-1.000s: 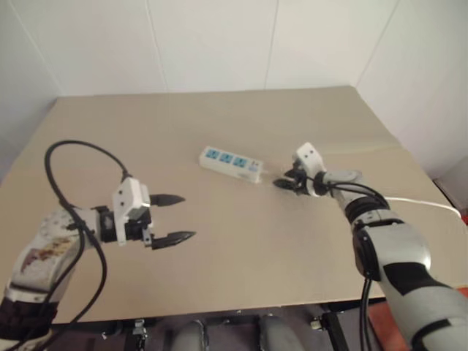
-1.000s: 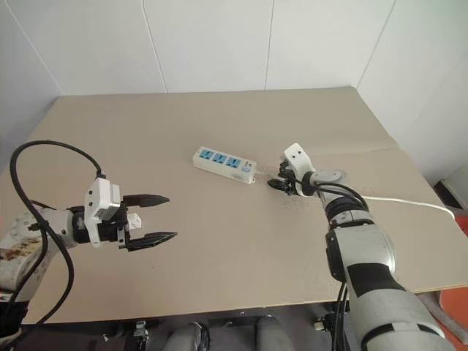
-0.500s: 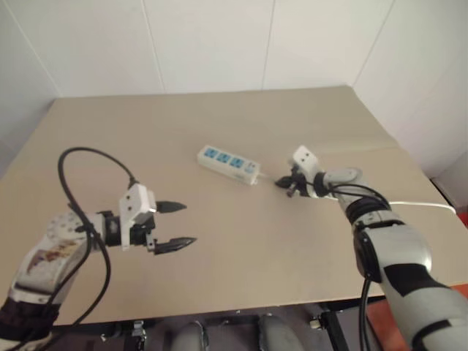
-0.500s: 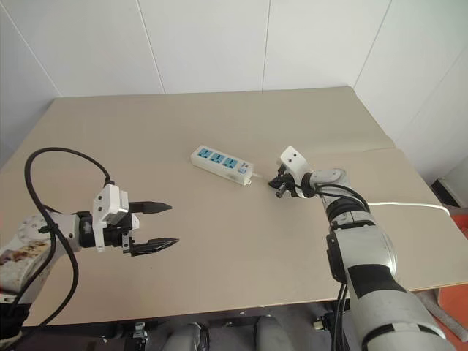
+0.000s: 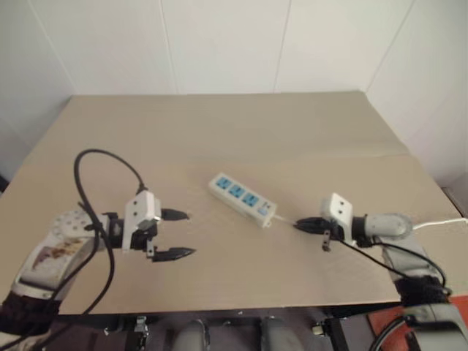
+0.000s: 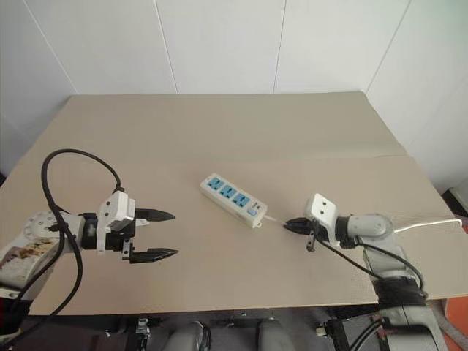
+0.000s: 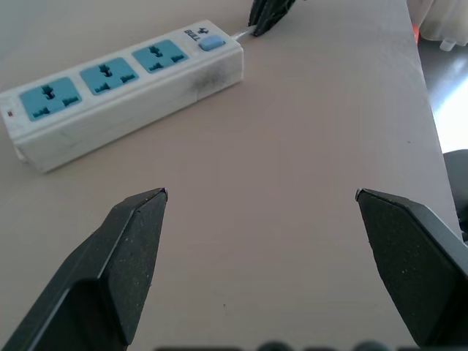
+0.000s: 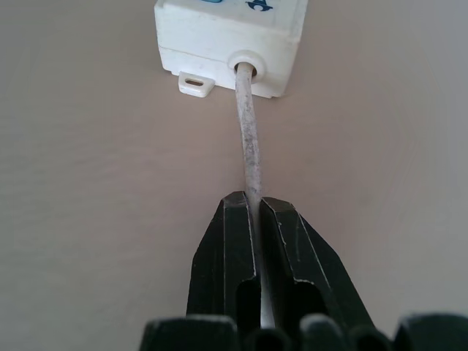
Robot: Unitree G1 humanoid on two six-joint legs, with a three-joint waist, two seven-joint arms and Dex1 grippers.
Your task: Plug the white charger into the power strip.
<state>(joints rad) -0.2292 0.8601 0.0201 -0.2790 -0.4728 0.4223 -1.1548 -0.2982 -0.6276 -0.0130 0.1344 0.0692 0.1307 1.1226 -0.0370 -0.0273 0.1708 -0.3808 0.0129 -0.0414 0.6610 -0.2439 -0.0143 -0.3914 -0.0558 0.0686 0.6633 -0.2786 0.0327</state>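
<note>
1. Gripping the power strip's thin white cable (image 8: 247, 157), the right gripper (image 6: 292, 226) has its two black fingers pinched together on the cord just behind the strip's switch end; nothing else sits between them.
2. Lying straight ahead of those closed jaws, the power strip (image 6: 234, 199) rests flat on the table (image 6: 219, 131), touching nothing but its own cable, with three blue socket faces up and all of them bare.
3. Its long axis runs diagonally across the table, almost in line with the way the right gripper points, so the cable leaves the strip's end and passes directly into the pinch.
4. The left gripper (image 5: 178, 234) hovers with its jaws spread wide and nothing between them; the strip lies ahead of it and off to one side, well apart.
5. The right arm is clearly the nearer one to the strip.
6. The white charger cannot be made out; it may lie off the table's visible area.
7. Judging by this, plugging in has not begun, and the coming move turns on how the strip sits between the two arms.
</note>
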